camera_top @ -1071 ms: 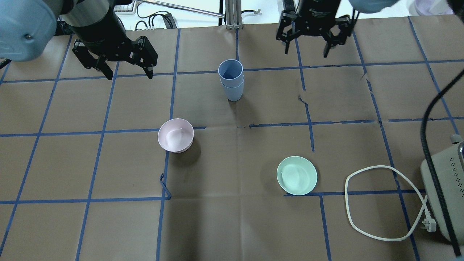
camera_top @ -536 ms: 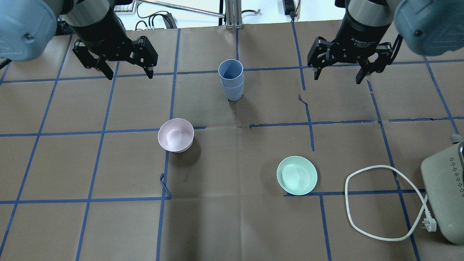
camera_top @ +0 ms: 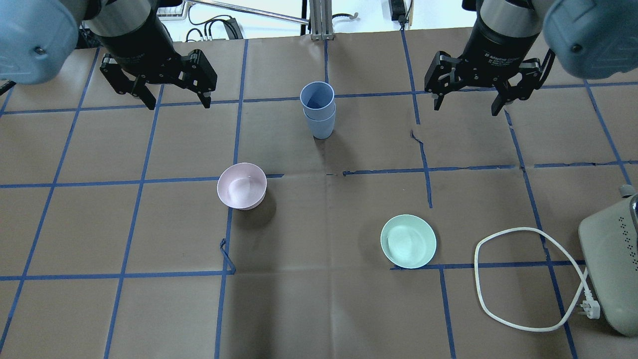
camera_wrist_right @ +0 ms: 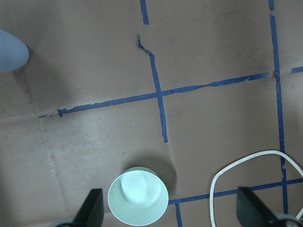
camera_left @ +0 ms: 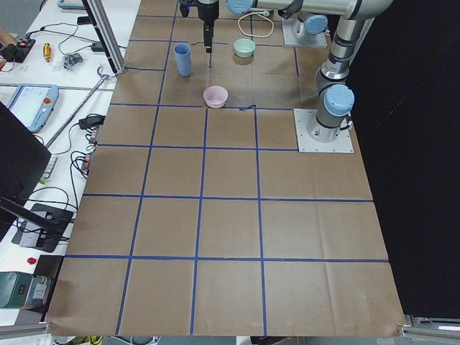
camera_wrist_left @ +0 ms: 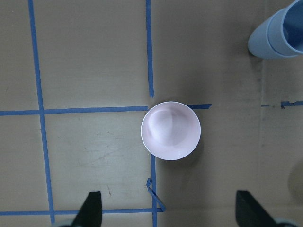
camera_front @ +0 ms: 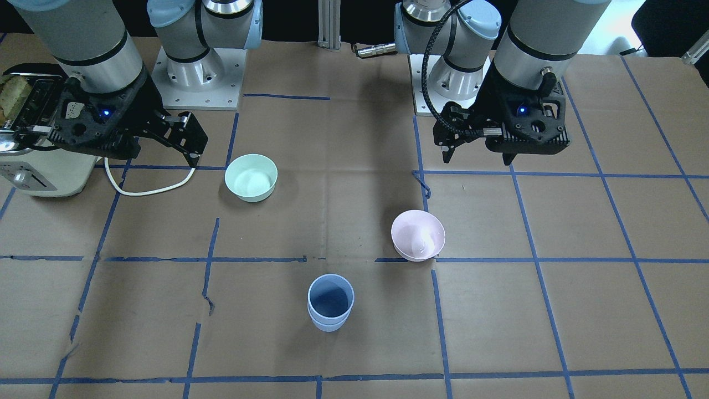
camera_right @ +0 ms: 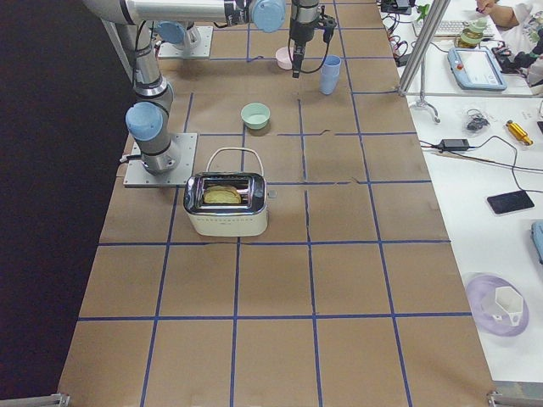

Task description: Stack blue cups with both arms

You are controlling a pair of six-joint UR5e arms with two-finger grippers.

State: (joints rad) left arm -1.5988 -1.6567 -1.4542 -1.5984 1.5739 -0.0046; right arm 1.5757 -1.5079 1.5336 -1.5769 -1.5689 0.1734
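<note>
Left gripper (camera_top: 177, 99) and right gripper (camera_top: 466, 102) wide, empty; cups (camera_top: 317, 109) nested between: likely light, stiff, slick; best pinched by the wall near the rim.

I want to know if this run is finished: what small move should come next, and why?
Probably just park both arms: the blue cups already stand nested and upright, and the left gripper and right gripper are both open, empty and well clear of them.
</note>
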